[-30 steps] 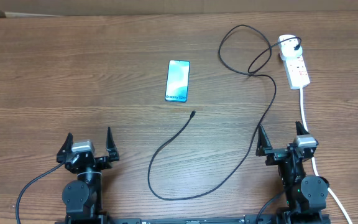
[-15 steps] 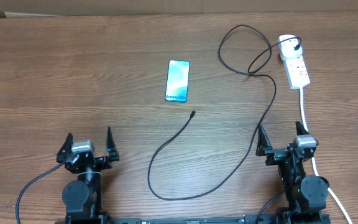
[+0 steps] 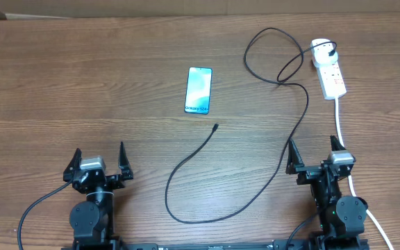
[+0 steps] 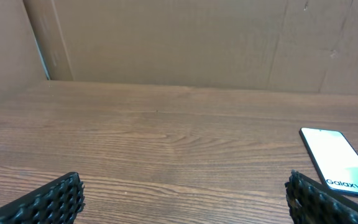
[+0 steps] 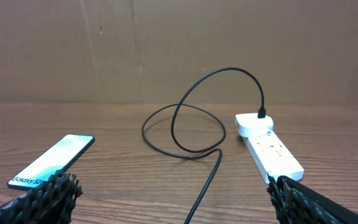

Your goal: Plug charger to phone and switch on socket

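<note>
Standing wide open and empty, left gripper (image 3: 99,150) and right gripper (image 3: 312,144) grip nothing. Between and ahead of them the thin black charger cable (image 3: 186,159) lies loose, plug tip (image 3: 216,126) aimed at, not in, the slim lit-screen phone (image 3: 198,89), whose long axis runs away from the grippers. Ahead of right gripper, the white oblong power strip (image 3: 333,78): adapter (image 3: 319,47) apparently seated, on/off state unreadable. Neither step shows as done.

— Where's the plug tip (image 3: 216,126) of the charger (image 3: 306,104)?
— Just below the phone (image 3: 198,89), near but apart.
— The socket (image 3: 330,75)?
— Well right of the phone; its switches look too small to read.
— Arms?
— The left gripper (image 3: 99,148) sits lower-left of the phone, the right gripper (image 3: 312,141) lower-right, both spread wide, empty.
</note>
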